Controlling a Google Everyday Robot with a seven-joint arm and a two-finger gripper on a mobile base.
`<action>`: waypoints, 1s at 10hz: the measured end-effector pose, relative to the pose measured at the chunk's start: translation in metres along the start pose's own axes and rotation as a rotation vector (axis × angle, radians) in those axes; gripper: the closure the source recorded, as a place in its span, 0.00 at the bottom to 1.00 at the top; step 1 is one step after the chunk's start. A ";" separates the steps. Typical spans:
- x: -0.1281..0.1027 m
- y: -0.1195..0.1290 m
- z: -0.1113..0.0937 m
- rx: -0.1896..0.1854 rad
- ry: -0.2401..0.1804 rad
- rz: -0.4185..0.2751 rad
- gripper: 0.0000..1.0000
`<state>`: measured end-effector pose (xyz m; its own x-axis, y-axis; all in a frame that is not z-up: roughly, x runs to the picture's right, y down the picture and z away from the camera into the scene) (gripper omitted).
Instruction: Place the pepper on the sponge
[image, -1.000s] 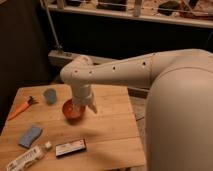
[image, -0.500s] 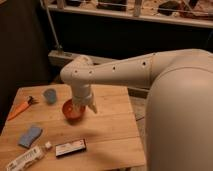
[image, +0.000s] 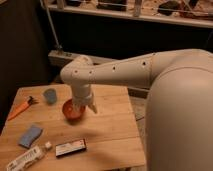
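The orange pepper (image: 20, 108) lies at the table's left edge, its dark stem end pointing toward the cup. A flat blue sponge (image: 31, 135) rests on the wood nearer the front left, well apart from the pepper. My gripper (image: 81, 109) hangs down from the white arm over the round red-orange bowl (image: 71, 111) in the middle of the table, to the right of both the pepper and the sponge.
A small grey-blue cup (image: 50, 95) stands behind the bowl on the left. A white bottle (image: 27, 158) and a dark flat packet (image: 70, 147) lie near the wooden table's front edge (image: 100, 165). A dark wall and a railing run behind.
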<state>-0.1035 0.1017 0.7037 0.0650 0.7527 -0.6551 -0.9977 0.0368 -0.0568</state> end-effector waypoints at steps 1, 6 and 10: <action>0.000 0.000 0.000 0.000 0.000 0.000 0.35; 0.000 0.000 0.000 0.000 0.000 0.000 0.35; 0.000 0.000 0.000 0.000 0.000 0.000 0.35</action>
<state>-0.1036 0.1016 0.7035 0.0651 0.7529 -0.6549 -0.9977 0.0368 -0.0568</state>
